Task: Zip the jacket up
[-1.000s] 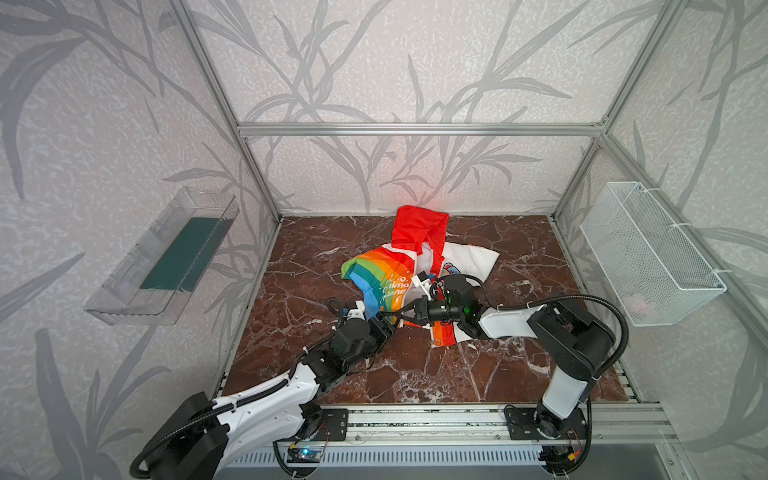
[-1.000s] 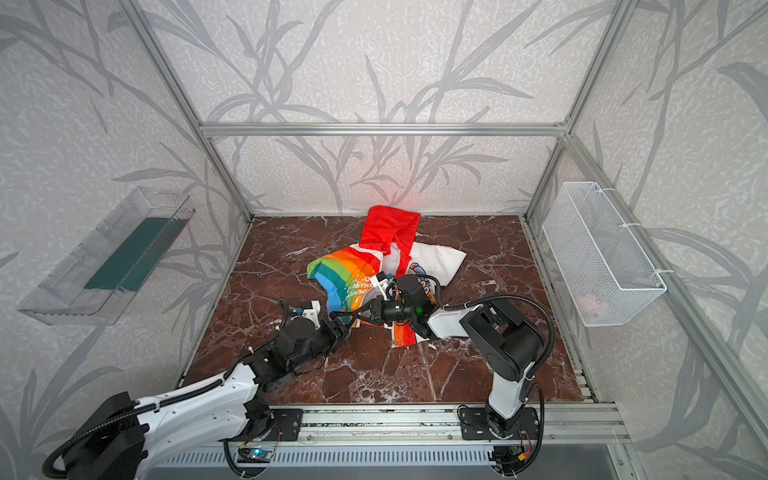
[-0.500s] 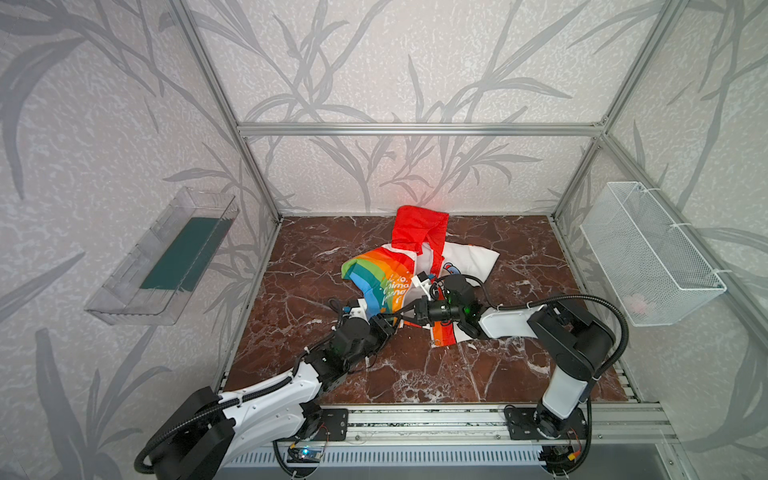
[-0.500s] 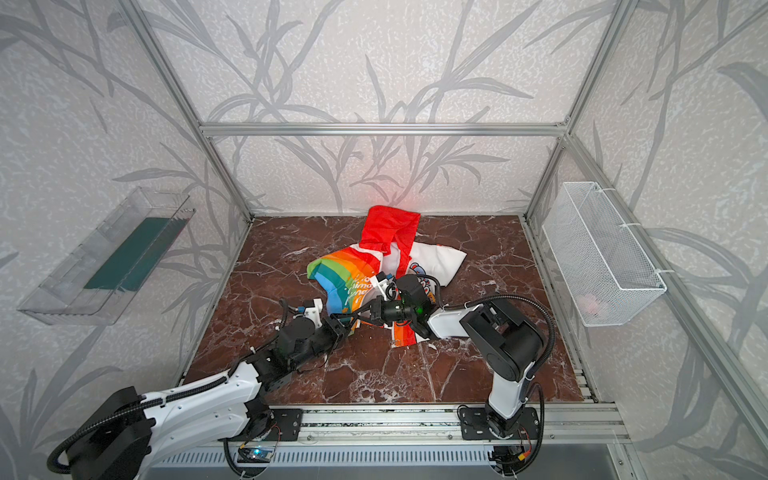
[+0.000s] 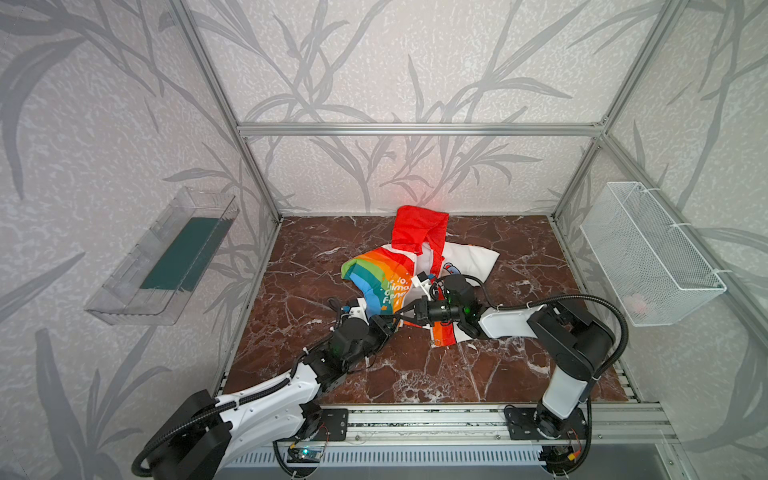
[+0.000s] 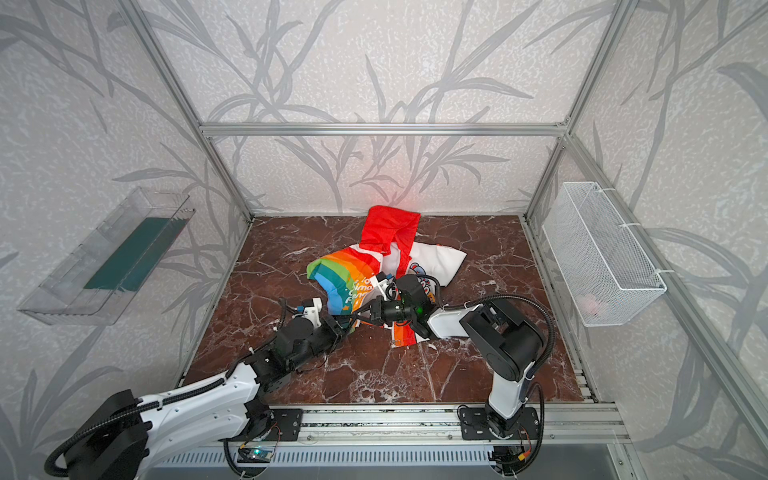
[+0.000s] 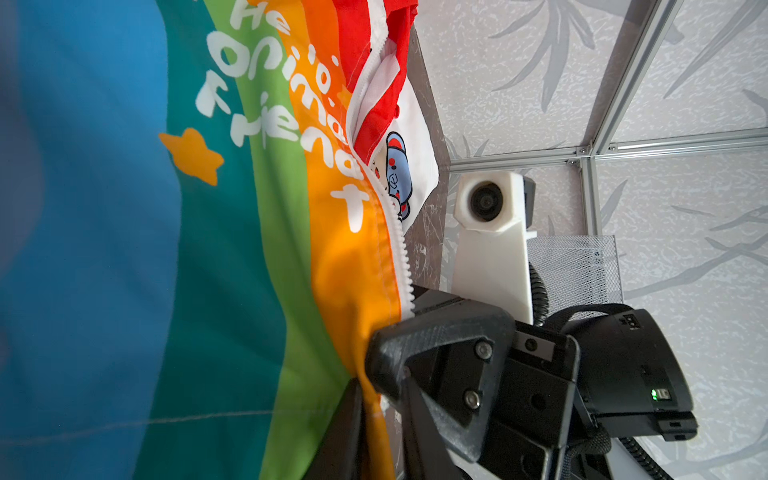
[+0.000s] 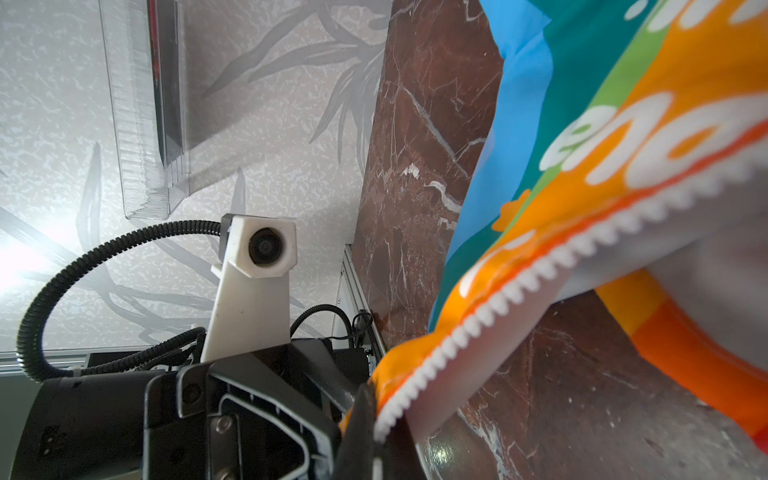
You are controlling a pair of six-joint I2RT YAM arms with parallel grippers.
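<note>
- We see the jacket (image 5: 399,270) lying crumpled in the middle of the marble floor (image 5: 299,257). In both top views its red hood (image 5: 419,228) points toward the back wall.
- Its rainbow panel (image 5: 370,276), with white lettering, faces up on the left. The white half with a cartoon animal lies to the right.
- The white zipper (image 7: 400,249) teeth run bare along the panel's orange edge.
- The two grippers meet nose to nose at the panel's near hem, low over the floor.
- The right gripper (image 5: 405,312) is clamped together on the jacket at the lower end of the zipper row. In the right wrist view the teeth end between its fingers (image 8: 359,415).
- The edge it holds hangs clear of the marble.
- The left gripper (image 5: 390,321) sits just beside it on the same hem. Its fingers (image 7: 343,436) stand close on either side of the orange cloth, and we cannot tell whether they pinch it.
- A clear tray (image 5: 166,257) hangs on the left wall and a wire basket (image 5: 648,257) on the right wall. Both are well apart from the jacket.
</note>
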